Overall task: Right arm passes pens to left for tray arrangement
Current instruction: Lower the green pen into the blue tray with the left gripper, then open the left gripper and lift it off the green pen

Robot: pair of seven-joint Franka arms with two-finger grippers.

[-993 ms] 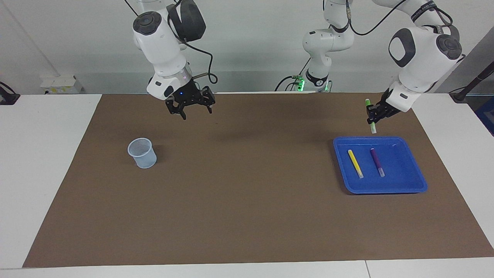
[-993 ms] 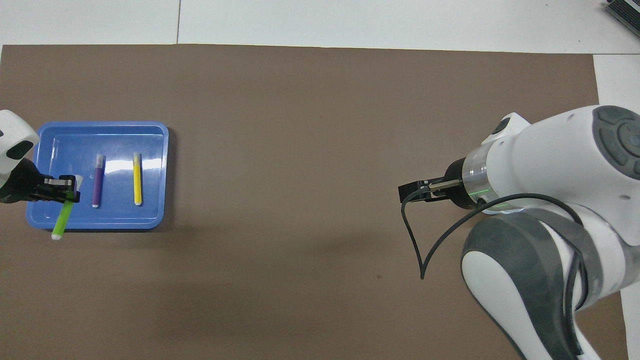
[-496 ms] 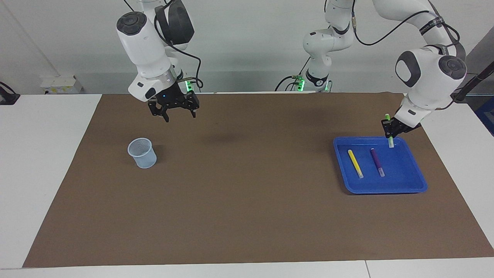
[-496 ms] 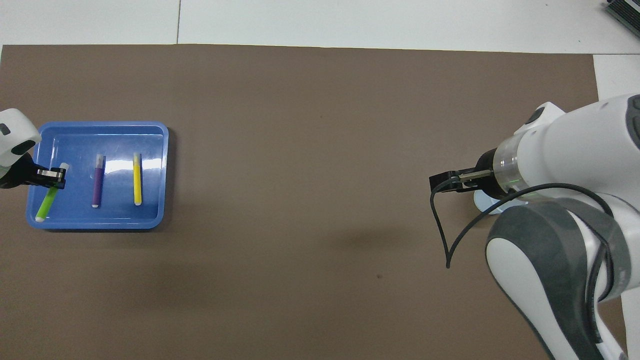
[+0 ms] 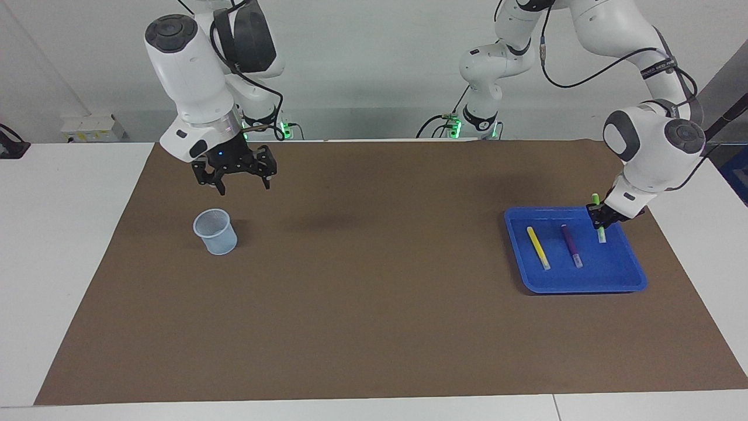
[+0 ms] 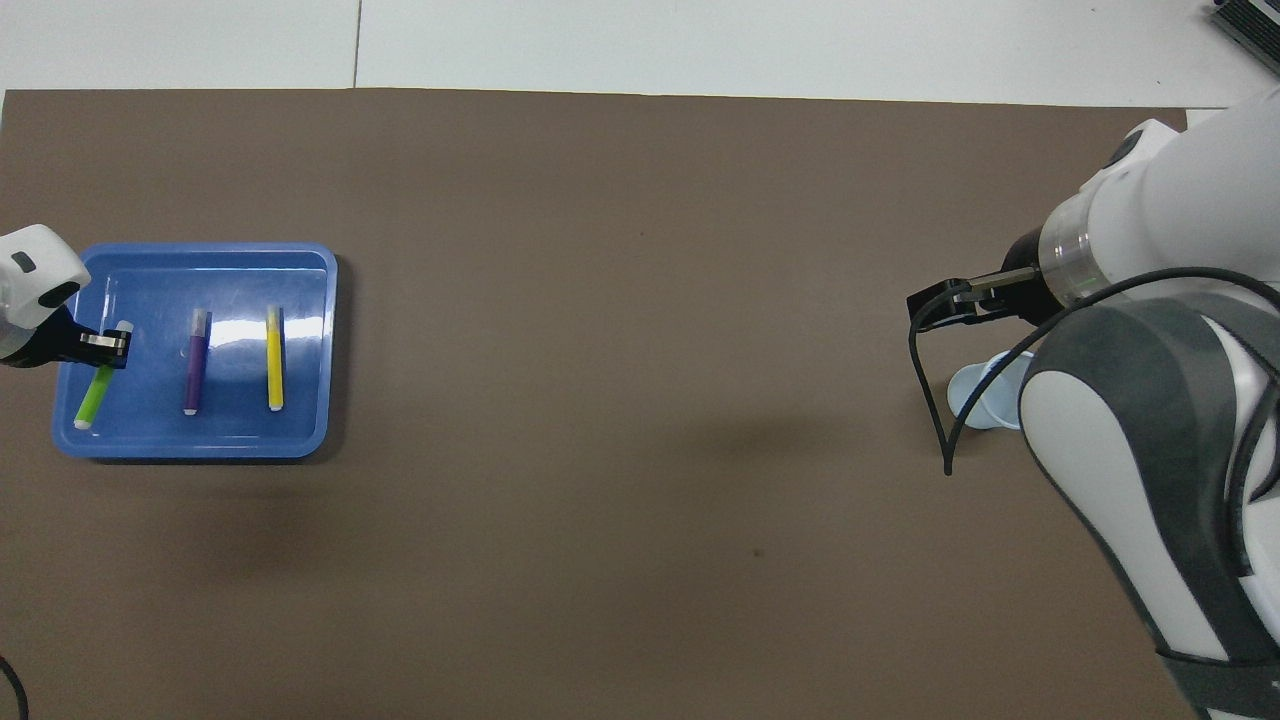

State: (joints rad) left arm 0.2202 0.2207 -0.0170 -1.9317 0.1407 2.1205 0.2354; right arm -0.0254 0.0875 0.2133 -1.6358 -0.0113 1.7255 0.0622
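My right gripper [image 5: 235, 176] hangs spread wide and empty over the brown mat [image 5: 374, 292], above the light-blue cup [image 5: 215, 231]. My left gripper [image 5: 598, 217] pinches the green pen [image 5: 600, 233] over the blue tray [image 5: 584, 283], where the yellow pen [image 5: 537, 247] and purple pen [image 5: 571, 245] lie side by side. White tabletop [image 5: 64, 234] borders the mat, against a pale wall [image 5: 374, 58].

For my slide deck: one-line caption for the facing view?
Left claw lowers green pen into blue tray beside yellow and purple pens.
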